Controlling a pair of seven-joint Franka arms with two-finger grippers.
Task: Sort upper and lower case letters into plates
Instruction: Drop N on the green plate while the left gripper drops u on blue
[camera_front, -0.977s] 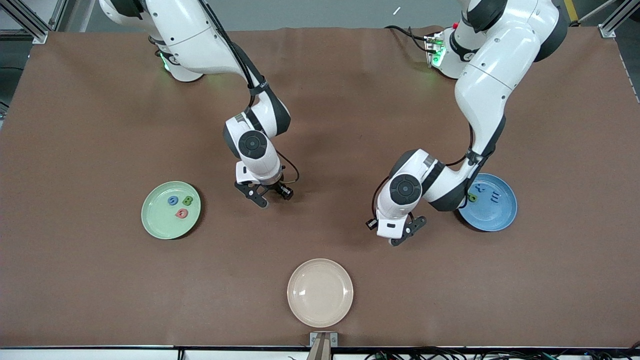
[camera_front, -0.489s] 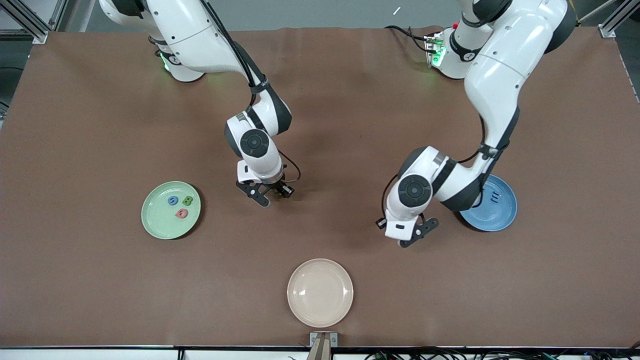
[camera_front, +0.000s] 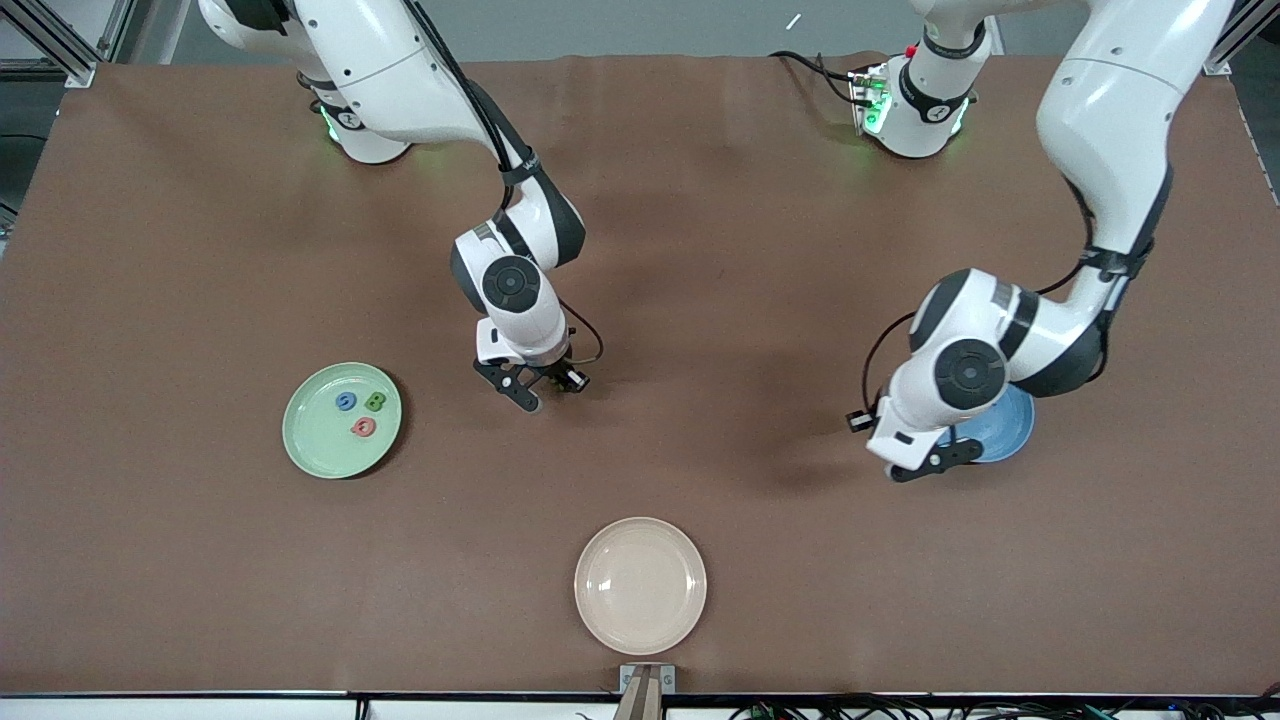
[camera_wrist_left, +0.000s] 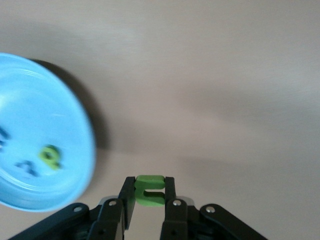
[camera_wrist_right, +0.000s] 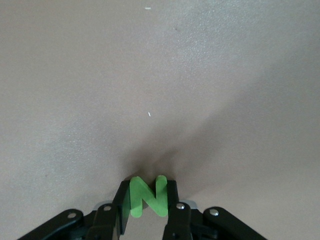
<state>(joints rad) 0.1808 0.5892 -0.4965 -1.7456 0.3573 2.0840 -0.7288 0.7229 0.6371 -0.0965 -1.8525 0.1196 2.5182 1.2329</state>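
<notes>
The left hand (camera_wrist_left: 149, 200) pinches a green letter (camera_wrist_left: 149, 190) beside the blue plate; the right hand (camera_wrist_right: 148, 206) pinches a green N (camera_wrist_right: 148, 196) low over bare counter (camera_front: 750, 250). The brown counter fills the view, grey floor along the arms' bases. The green plate (camera_front: 320, 440), toward the right arm's end, holds three small pieces, perhaps letters. A beige plate (camera_front: 640, 585) lies nearest the camera.

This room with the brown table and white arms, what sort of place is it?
Probably a robotics lab or test bench: two white arms bolted to a brown-covered table, metal framing at the corners, and plates holding toy letters for a sorting exercise.
</notes>
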